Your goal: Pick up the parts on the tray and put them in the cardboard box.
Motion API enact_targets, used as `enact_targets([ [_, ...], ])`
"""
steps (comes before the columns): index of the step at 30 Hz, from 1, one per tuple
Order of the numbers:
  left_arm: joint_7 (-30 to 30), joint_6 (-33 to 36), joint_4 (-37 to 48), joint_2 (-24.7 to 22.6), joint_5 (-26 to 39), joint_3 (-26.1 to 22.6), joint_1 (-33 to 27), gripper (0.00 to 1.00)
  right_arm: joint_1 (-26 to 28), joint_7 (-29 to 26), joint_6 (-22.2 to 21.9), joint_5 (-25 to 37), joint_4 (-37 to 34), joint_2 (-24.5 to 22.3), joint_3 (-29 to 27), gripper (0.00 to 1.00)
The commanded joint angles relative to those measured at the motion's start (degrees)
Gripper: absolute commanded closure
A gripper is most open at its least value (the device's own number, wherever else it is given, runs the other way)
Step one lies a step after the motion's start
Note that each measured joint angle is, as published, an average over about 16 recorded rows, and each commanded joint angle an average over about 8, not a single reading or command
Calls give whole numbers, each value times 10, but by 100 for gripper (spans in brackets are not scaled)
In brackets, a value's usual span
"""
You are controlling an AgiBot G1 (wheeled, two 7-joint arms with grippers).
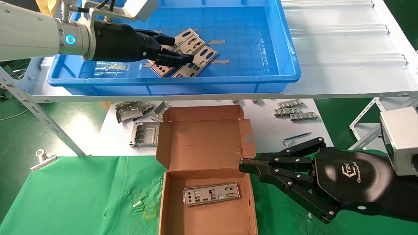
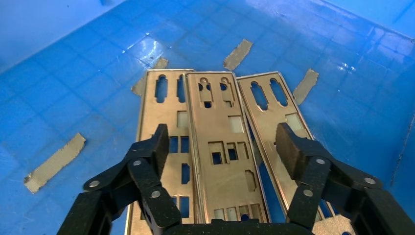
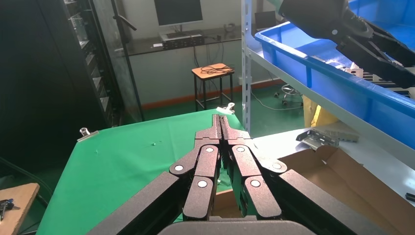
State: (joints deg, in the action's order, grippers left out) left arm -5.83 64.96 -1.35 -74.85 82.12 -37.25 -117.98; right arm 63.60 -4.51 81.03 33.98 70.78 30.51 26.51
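Pick step, 2nd part. Left gripper [image 2: 222, 147] hovers w/ jaws wide over three thin silvery punched metal plates [image 2: 220, 147] lying overlapped on the floor of the large bright-blue plastic tray [image 1: 287, 70]; pads straddle the middle plate, no contact seen. One such plate [image 1: 211, 194] already lies flat in the small brown cardboard box [image 1: 169, 209] below the shelf. Right gripper [image 1: 243, 164] idle, fingers pressed together, tip touching or just beside the box's right wall. Next: lower, pinch one plate by its long edges w/o dragging its neighbours.
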Motion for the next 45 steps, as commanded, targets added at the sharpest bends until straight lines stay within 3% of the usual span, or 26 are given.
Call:
enact_targets([
  [1, 3, 2, 1, -1, 3, -2, -1, 98, 0, 0, 0, 0, 0, 0, 0, 100],
  [24, 12, -44, 3, -2, 1, -1, -4, 100, 0, 0, 0, 0, 0, 0, 0, 100],
  [39, 28, 5, -2, 24, -21, 15, -30, 100, 0, 0, 0, 0, 0, 0, 0, 100],
  [40, 30, 8, -1, 25, -21, 15, -29, 97, 0, 0, 0, 0, 0, 0, 0, 100],
  [45, 36, 22, 3, 21, -15, 10, -22, 35, 0, 0, 0, 0, 0, 0, 0, 100],
])
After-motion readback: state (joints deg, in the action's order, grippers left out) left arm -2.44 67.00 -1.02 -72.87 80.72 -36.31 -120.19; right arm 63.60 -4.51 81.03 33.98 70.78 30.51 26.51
